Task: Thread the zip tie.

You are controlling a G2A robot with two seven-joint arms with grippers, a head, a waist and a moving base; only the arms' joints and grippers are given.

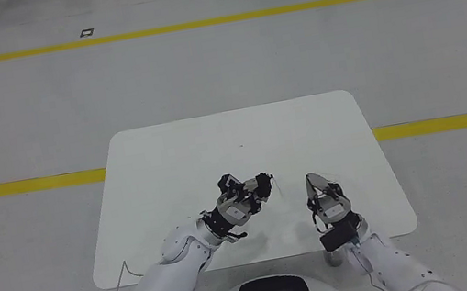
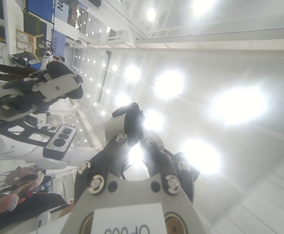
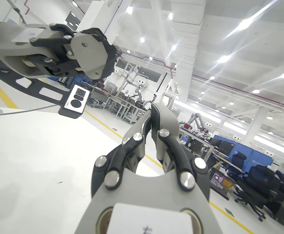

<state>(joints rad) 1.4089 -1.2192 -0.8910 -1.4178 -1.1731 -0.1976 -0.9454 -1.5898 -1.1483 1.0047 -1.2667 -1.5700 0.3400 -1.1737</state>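
The left gripper (image 1: 265, 182) stood near the right gripper (image 1: 312, 180), at its nine o'clock, barring sideways passage. From ten to two o'clock beyond both, the tabletop (image 1: 214, 139) offered wide room.

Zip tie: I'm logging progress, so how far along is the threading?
Done: a thin strip, likely the zip tie, is held above the table in the shut left gripper. In hand: the right gripper, shut, is close beside it. Remaining: no loop shows, so the threading itself.
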